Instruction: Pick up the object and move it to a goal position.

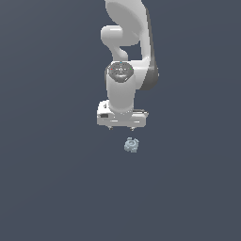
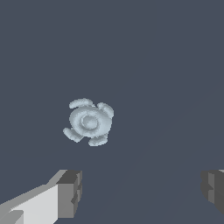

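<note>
The object point(image 1: 131, 144) is a tiny pale blue-grey knobbly lump lying on the dark grey floor, just below the white gripper point(image 1: 121, 128) in the exterior view and a little toward that view's right. In the wrist view the object point(image 2: 89, 121) shows as a round hub with several small lobes. The gripper point(image 2: 140, 192) is open and empty; its two dark-padded fingertips point(image 2: 70, 192) stand wide apart. The object lies outside the gap between them, apart from both fingers.
The white arm point(image 1: 127, 56) rises from the gripper toward the top of the exterior view. A plain dark grey floor point(image 1: 56, 188) surrounds the object.
</note>
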